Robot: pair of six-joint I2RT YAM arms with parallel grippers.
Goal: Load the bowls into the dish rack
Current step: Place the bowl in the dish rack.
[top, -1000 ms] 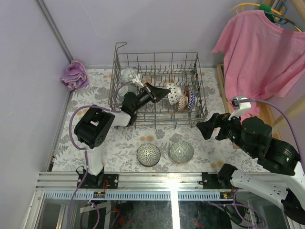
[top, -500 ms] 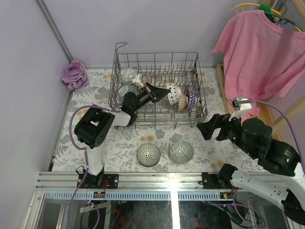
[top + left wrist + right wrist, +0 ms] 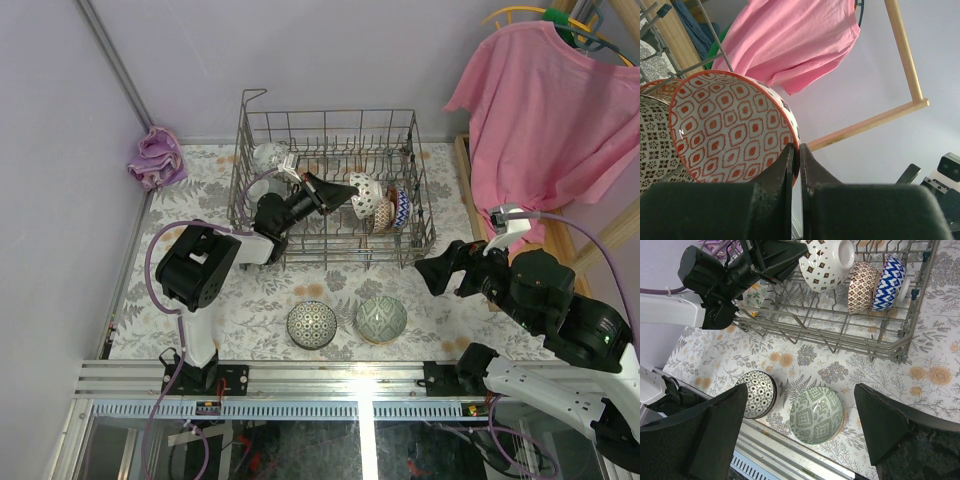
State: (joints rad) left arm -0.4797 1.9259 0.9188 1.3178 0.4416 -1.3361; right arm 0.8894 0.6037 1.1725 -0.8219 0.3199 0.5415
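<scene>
The left gripper point(image 3: 799, 150) is clenched on the rim of a red-and-white bowl point(image 3: 730, 125), holding it tipped on its side inside the dish rack point(image 3: 330, 113), toward the right end. Just right of it, 2 more bowls stand on edge between the tines: a brown patterned bowl point(image 3: 862, 287) and a blue zigzag bowl point(image 3: 892, 282). At the rack's far left, 2 pale bowls are partly hidden behind the left arm and hard to make out. The right gripper point(image 3: 435, 268) hangs released, jaws wide, over the floral table point(image 3: 250, 300) right of the rack. Near the front edge, a black-and-white bowl point(image 3: 311, 324) and a green bowl point(image 3: 381, 319) sit side by side, outside the rack.
</scene>
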